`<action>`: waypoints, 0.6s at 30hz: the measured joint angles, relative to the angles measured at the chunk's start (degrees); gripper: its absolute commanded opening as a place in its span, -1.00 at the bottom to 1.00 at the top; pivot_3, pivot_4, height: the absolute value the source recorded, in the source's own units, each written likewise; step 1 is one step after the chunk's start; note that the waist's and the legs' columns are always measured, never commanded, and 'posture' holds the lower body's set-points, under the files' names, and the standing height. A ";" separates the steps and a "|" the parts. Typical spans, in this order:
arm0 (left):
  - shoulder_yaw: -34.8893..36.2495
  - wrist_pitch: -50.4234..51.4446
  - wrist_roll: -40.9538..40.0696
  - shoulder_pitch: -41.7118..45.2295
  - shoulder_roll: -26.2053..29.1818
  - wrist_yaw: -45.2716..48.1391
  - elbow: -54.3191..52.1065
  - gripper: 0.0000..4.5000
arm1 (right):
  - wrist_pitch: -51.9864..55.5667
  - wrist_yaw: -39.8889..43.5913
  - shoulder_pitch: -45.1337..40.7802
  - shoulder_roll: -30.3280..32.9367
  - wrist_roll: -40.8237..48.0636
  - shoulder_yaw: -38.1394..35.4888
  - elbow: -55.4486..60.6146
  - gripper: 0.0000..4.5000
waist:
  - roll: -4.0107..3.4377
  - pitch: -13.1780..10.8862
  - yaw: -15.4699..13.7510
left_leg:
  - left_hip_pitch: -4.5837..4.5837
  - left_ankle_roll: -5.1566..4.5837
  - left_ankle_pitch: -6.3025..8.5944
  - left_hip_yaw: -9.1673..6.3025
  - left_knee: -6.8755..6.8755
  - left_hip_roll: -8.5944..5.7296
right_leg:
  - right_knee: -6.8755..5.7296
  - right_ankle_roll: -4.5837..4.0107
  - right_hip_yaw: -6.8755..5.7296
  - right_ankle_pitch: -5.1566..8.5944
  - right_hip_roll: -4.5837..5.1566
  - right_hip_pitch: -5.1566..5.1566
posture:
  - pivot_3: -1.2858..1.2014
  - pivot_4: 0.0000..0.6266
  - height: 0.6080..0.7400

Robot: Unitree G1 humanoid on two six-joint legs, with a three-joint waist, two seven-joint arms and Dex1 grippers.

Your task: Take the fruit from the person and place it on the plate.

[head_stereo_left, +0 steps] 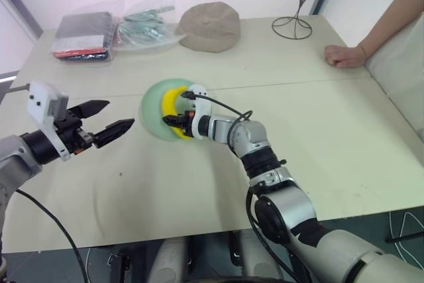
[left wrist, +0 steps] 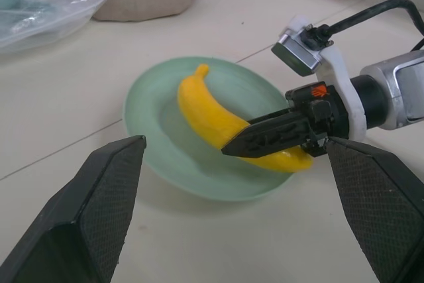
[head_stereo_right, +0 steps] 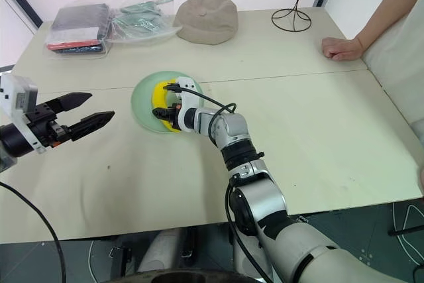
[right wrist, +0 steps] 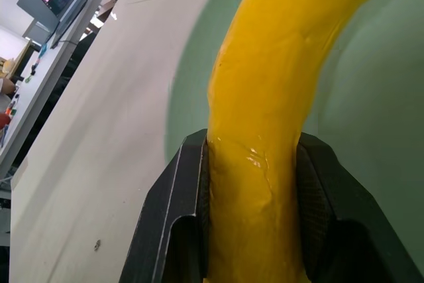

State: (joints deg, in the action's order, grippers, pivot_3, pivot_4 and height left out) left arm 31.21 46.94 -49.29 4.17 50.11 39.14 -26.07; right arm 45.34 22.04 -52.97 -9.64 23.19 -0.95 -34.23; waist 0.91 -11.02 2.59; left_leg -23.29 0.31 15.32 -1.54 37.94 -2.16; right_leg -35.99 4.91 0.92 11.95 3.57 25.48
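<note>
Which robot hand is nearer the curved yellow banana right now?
Right. The right hand has its fingers either side of the curved yellow banana on the mint-green plate; the left hand hovers open beside the plate.

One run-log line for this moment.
right gripper: opening around banana | banana: lying in plate | left gripper: open, empty | person's hand: resting on table

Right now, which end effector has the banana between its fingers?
The right end effector, at the plate with its fingers on either side of the banana. The left end effector hovers open and empty off to the side.
</note>
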 measured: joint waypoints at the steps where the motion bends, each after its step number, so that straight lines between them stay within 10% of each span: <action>1: -0.01 0.00 -0.01 0.00 0.00 -0.05 0.00 1.00 | 0.00 0.02 0.00 0.00 -0.01 0.02 0.05 0.30 | 0.00 0.00 0.02 | 0.00 0.00 0.00 0.00 0.00 0.00 | 0.00 0.00 0.00 0.00 0.00 0.00 | 0.03 -0.52 1.00; 4: -0.04 0.00 -0.03 0.00 -0.01 -0.36 0.00 1.00 | 0.17 0.04 0.01 0.01 -0.04 0.10 0.67 0.98 | 0.00 0.00 0.03 | 0.00 0.00 0.00 0.00 0.00 0.00 | 0.00 0.00 0.00 0.00 0.00 0.01 | 0.03 -0.52 1.00; 18: -1.27 -0.03 -0.18 0.20 -0.75 -0.63 -0.04 1.00 | 3.95 0.29 -2.46 7.01 -0.21 0.95 12.77 0.98 | -0.01 -0.01 -0.13 | -0.02 0.00 0.00 -0.01 0.00 0.00 | 0.05 0.00 0.00 0.00 0.02 0.00 | 0.03 -0.52 1.00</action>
State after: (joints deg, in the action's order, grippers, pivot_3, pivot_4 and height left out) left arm 29.95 46.91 -49.47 4.37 49.37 38.51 -26.11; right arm 49.30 22.33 -55.43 -2.63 22.98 0.00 -21.47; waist 0.90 -11.02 2.46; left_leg -23.32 0.32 15.31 -1.55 37.94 -2.16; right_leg -35.94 4.90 0.92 11.95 3.60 25.48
